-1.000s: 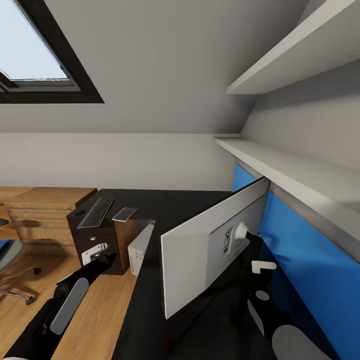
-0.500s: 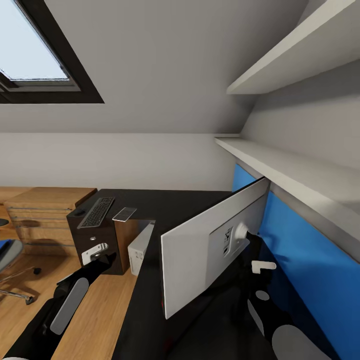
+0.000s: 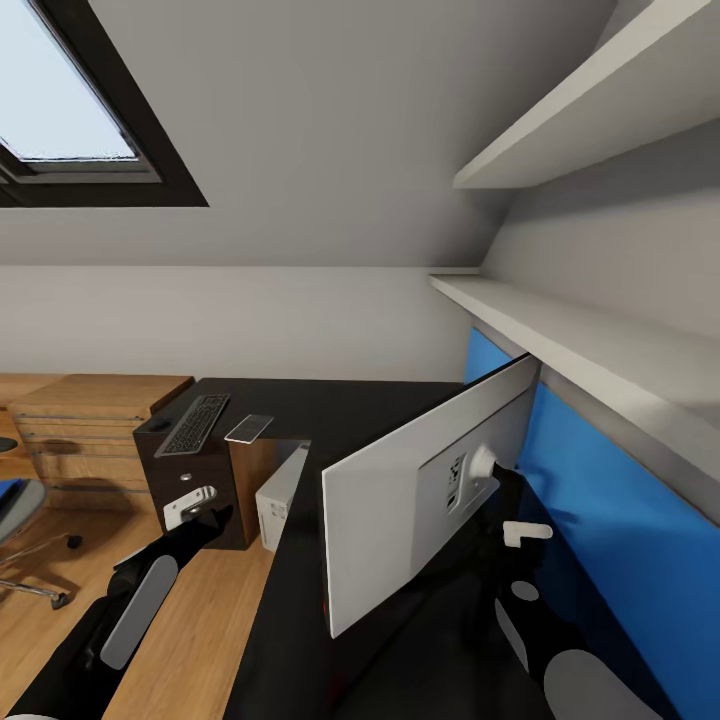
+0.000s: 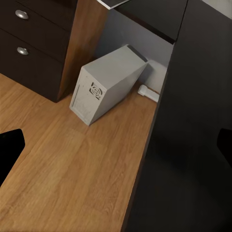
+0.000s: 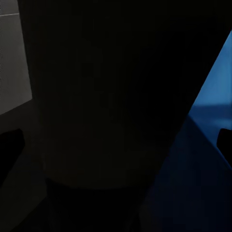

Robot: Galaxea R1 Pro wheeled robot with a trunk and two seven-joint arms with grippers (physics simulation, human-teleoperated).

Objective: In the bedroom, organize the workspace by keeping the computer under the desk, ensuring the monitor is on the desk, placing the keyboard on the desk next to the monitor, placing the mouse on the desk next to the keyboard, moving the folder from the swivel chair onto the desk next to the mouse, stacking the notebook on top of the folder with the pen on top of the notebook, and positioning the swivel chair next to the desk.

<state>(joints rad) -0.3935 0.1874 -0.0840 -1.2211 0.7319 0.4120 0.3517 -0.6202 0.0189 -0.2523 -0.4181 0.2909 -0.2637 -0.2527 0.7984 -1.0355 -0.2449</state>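
Attic bedroom used as a home office. Sloped ceiling with a skylight (image 3: pixel 60 90), wood floor (image 3: pixel 210 640), white wall shelves (image 3: pixel 590 340). Black desk (image 3: pixel 350 410) carries a monitor (image 3: pixel 420 490) and keyboard (image 3: pixel 194 424); tower computer (image 4: pixel 104 84) sits underneath. Wooden cabinet (image 3: pixel 90 420) and swivel chair (image 3: pixel 25 530) off to the side.

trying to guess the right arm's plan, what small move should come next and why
Probably close the right gripper on the stand. In the right wrist view its fingers are wide apart with a dark upright shape between them, likely that stand. The monitor on the desk shows its white back to the head view, so it may need turning.
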